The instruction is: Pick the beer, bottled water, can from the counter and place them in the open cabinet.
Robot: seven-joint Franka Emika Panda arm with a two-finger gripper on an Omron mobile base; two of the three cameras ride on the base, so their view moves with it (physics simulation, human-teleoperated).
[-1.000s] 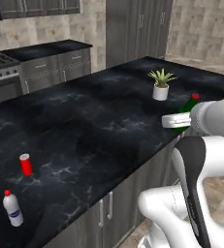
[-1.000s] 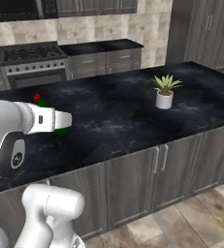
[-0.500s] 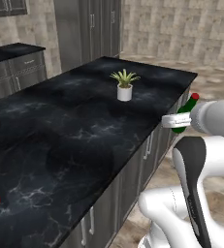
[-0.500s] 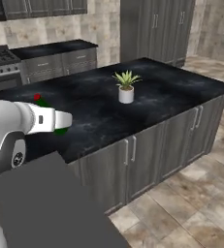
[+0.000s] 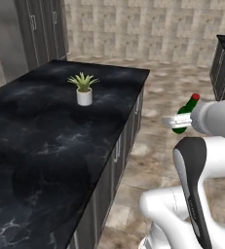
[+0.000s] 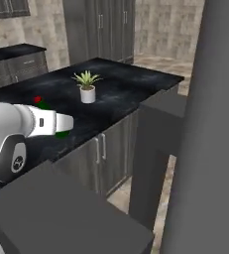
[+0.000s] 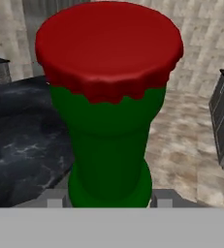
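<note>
While my gripper (image 5: 176, 121) clamps the beer (image 5: 186, 113) by its body, I carry it off the counter's (image 5: 60, 146) end.

Nearest me, the green bottle with its red cap hangs over the floor. Farther off, a potted plant (image 5: 84, 88) stands on the counter. I judge level, unhurried carrying best, cap kept upward, until the cabinet appears.

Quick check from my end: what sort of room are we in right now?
A rendered home kitchen, by the look of it: a black marble-look counter on grey base cabinets, tall grey cupboards against a stone-tiled wall, and a small potted plant on the counter.
</note>
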